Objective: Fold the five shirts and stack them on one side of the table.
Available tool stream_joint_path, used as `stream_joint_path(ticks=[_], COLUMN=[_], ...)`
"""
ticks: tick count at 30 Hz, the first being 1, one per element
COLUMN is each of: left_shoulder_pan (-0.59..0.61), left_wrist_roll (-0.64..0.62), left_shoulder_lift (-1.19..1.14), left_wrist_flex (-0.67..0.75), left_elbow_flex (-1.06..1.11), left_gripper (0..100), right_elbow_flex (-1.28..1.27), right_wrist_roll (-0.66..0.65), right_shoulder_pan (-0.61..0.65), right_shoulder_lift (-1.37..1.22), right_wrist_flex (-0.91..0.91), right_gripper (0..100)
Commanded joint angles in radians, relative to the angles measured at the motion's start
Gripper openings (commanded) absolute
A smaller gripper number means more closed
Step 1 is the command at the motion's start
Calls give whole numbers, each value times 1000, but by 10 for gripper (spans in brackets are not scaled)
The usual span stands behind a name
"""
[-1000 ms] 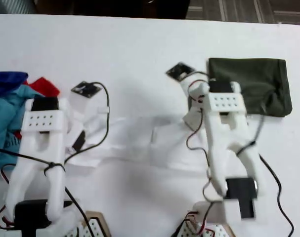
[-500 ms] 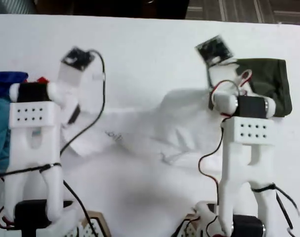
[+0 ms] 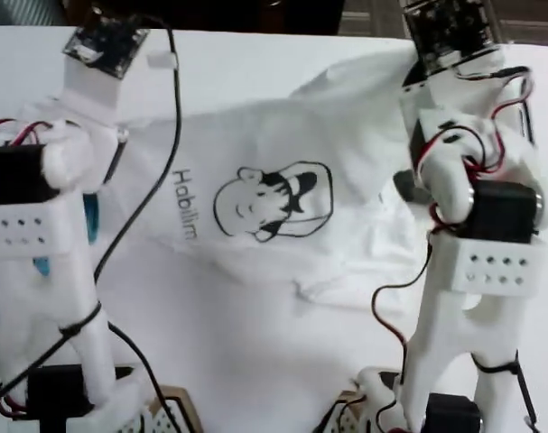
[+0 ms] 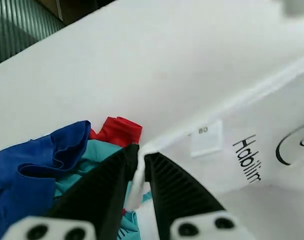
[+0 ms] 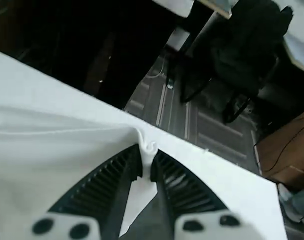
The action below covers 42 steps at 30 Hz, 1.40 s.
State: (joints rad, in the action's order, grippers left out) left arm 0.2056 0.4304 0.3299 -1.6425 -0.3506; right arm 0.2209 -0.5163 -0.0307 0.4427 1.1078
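Scene: two arms hold a white shirt (image 3: 255,153) up between them, spread across the middle of the high view.
Shirt: the printed figure (image 3: 274,200) faces up. The upper edge is lifted and the lower part lies rumpled on the table (image 3: 255,63) toward the bottom centre.
Left gripper (image 4: 140,155): its fingers are clamped on the shirt's edge close to the sewn-in tag (image 4: 207,137), at the upper left of the high view.
Right gripper (image 5: 146,152): its fingers are pinched shut on a small peak of cloth at the upper right, and the bite looks thin.
Pile (image 4: 51,160): blue, red and teal shirts lie heaped at the left, just beside the left gripper's hold.
Step, as it looks: opening the shirt out to lay it flat for folding.
Doing it well: draw the two grips apart until the held edge is straight. Bring both down level and at one pace, so the cloth lands without a twist.
Watch for: the left corner settling onto the pile, and the right pinch slipping if the pull turns sharp.
Release: I'd say only once the edge rests flat.
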Motion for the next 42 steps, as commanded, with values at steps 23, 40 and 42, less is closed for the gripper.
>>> stream_joint_path(ticks=[23, 40, 42], left_shoulder_pan=[11, 12, 12], left_wrist_roll=[-83, -81, -86], left_shoulder_lift=[321, 555, 551], left_wrist_flex=[-135, -118, -100], left_elbow_flex=[-197, -25, 18], left_gripper=[25, 25, 25], right_elbow_flex=[810, 1160, 1123], right_wrist_roll=[87, 92, 92], right_shoulder_pan=[-62, -61, -61], right_shoulder_lift=[70, 64, 62], right_wrist_flex=[248, 453, 404], right_gripper=[19, 19, 19])
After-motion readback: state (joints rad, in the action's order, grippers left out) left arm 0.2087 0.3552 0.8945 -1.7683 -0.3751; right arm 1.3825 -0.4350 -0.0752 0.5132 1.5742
